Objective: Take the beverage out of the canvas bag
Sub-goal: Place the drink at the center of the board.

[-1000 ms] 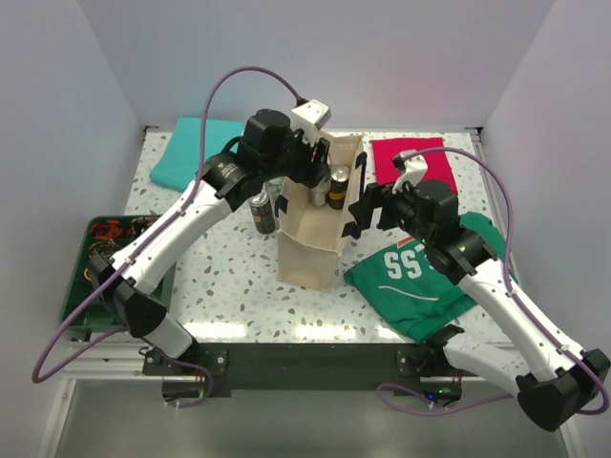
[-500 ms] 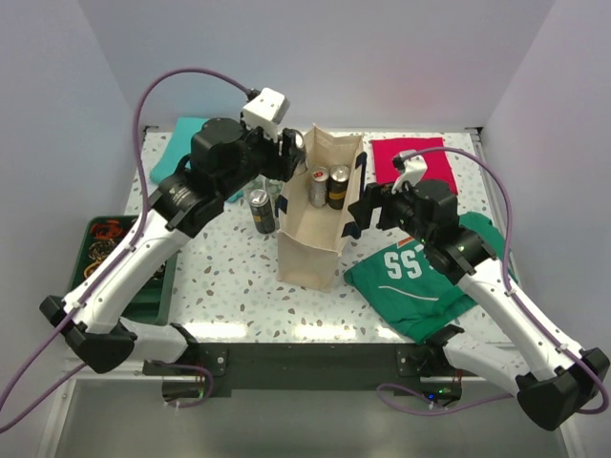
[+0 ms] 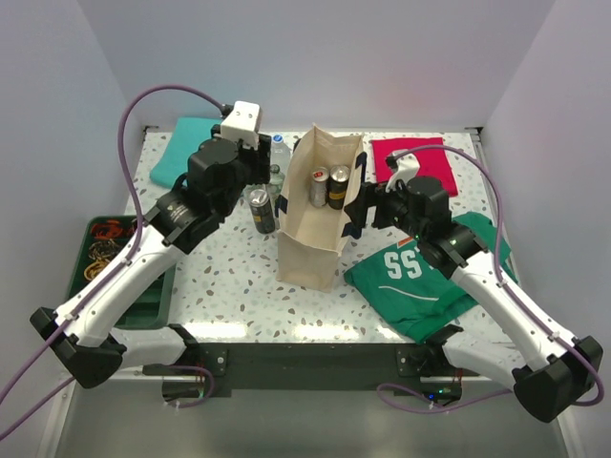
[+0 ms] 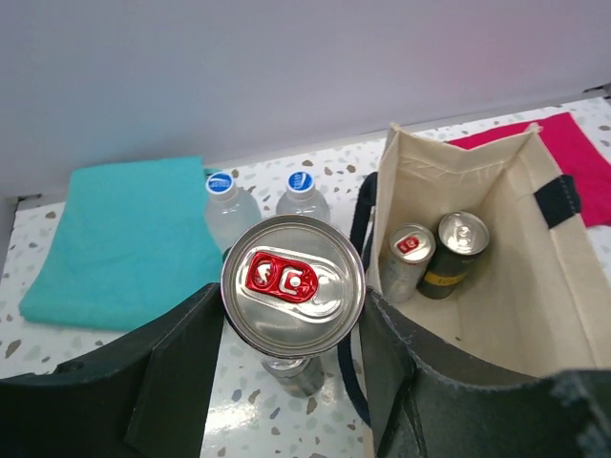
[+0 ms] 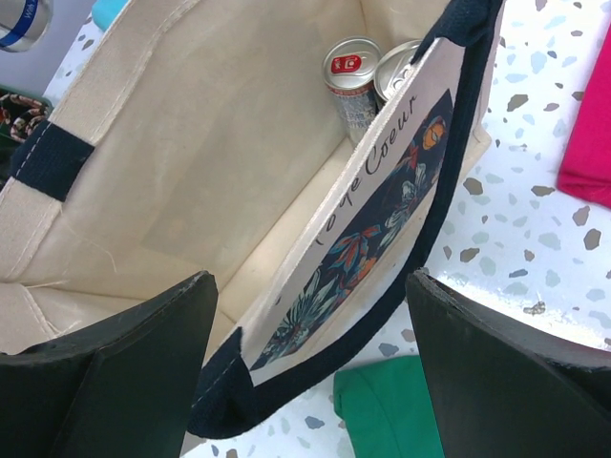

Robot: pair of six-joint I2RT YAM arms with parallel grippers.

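Left tool (image 4: 286, 315) around can (image 4: 292, 282), beside canvas bag (image 4: 539, 296)

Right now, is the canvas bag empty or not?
Not empty: the canvas bag holds a red-tabbed can and a dark can, both upright.

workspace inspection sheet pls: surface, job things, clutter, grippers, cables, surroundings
surface: white speckled tabletop.
job's things: tall beige canvas bag with navy handles upright and open; slim silver can and dark yellow-banded can stand inside at its far end; silver red-tabbed can is out, held left of the bag.
clutter: folded teal cloth, magenta cloth, green lettered jersey, two clear blue-capped bottles, grey can standing beside the bag, dark green tray of oddments.
grippers: left gripper jaws shut on the silver red-tabbed can; right gripper jaws open astride the bag's printed wall.
cables: purple left-wrist cable and purple right-wrist cable loop overhead.
surroundings: plain white enclosure walls.
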